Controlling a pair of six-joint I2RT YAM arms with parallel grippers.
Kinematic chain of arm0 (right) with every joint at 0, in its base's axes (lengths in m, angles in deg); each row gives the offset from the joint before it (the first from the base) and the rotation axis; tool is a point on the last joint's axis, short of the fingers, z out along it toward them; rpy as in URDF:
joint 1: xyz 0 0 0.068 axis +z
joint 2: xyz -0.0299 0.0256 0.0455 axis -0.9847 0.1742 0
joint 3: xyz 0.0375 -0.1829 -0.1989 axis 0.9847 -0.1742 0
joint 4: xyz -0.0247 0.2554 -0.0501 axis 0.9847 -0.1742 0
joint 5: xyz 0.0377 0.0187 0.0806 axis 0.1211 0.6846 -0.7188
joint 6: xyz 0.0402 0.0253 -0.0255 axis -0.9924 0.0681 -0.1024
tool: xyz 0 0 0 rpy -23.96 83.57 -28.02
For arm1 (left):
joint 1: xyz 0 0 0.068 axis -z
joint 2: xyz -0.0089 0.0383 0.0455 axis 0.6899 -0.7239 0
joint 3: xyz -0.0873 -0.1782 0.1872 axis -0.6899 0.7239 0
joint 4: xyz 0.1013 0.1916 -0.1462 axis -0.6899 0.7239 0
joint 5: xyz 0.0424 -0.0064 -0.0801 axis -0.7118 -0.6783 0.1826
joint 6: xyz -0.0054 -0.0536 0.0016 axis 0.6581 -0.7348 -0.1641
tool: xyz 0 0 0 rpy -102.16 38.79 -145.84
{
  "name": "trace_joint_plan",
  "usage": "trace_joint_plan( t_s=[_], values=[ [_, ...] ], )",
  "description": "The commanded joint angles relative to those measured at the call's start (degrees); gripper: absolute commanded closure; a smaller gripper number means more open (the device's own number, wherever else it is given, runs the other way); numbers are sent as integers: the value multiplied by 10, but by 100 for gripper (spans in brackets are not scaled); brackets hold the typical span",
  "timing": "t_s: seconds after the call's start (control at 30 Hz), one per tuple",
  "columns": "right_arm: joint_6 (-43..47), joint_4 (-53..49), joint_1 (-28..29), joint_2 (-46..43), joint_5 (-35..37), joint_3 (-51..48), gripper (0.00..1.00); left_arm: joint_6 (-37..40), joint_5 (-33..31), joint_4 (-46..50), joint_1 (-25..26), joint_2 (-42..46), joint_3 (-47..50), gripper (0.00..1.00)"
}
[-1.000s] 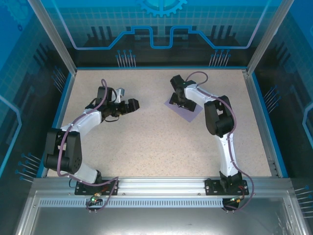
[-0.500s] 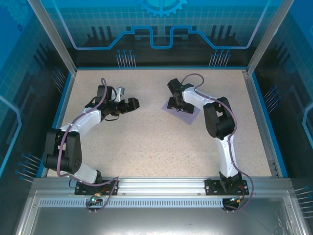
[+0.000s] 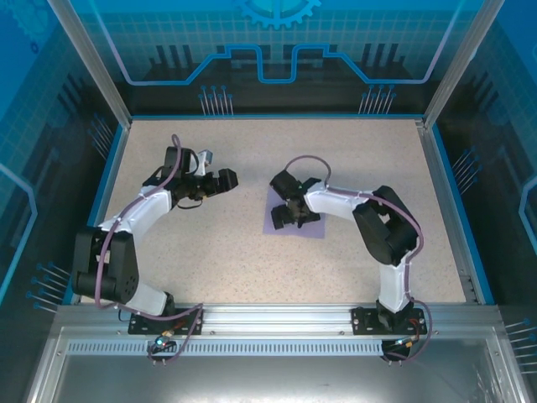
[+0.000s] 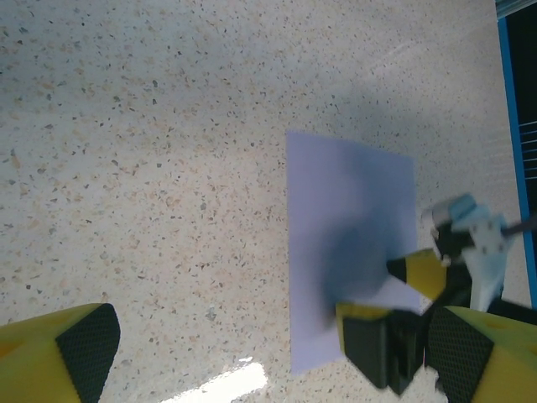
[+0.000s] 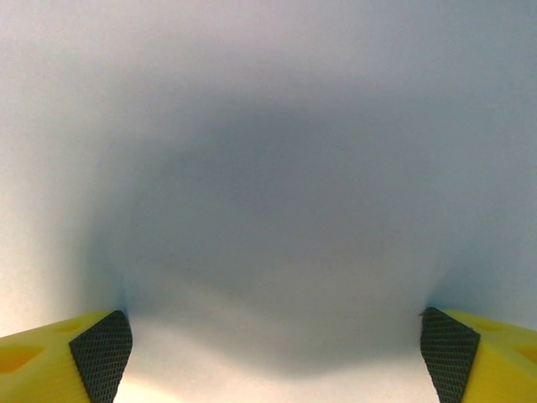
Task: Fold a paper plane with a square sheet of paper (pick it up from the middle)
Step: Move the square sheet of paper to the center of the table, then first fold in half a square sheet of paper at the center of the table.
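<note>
The square sheet of paper [image 3: 315, 228], plain lavender, lies flat and unfolded on the speckled table just right of centre; a paper plane is out of view. My right gripper [image 3: 291, 217] points down onto the sheet's middle with its jaws wide apart. In the right wrist view [image 5: 275, 353] the paper [image 5: 268, 168] spans the gap between both black pads, one pad [image 5: 101, 353] resting at each side. My left gripper [image 3: 220, 179] hovers open to the left of the sheet, holding nothing. From the left wrist view the sheet [image 4: 336, 210] appears with the right gripper [image 4: 394, 294] on it.
A blue raised rim [image 3: 453, 210] borders the table on the left, right and far sides. An aluminium rail [image 3: 268, 317] carries both arm bases at the near edge. Bare tabletop [image 3: 252, 269] stretches between the arms.
My right gripper has slid toward the near left, dragging the sheet with it from the far right to nearer the table's centre. The left arm has stayed put.
</note>
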Motion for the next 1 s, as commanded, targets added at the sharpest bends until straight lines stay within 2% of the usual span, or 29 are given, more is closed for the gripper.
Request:
trace_joint_plan(
  t_s=[0.0,0.2,0.37,0.43,0.5,0.57,0.7,0.97],
  values=[
    [77,-14,23,-28,-56,-76,8,12,-6,27,6,24,-2,1],
    [100,-19,45,-96,-64,-127,7,4,-10,60,13,46,16,1],
    [94,-33,61,-160,-42,-118,6,-12,-7,71,22,82,42,1],
    [77,-39,60,-177,-28,-103,5,-19,-8,81,23,91,47,1],
    [19,-59,56,-185,2,-84,5,-25,-8,88,23,102,54,1],
    [-63,-70,49,-184,2,-74,5,-32,-2,89,23,116,66,1],
    [-145,-34,43,-155,-6,-77,5,-34,3,89,23,133,86,1],
    [-111,-48,38,-69,60,-18,5,-30,5,85,23,141,102,1]
  ],
)
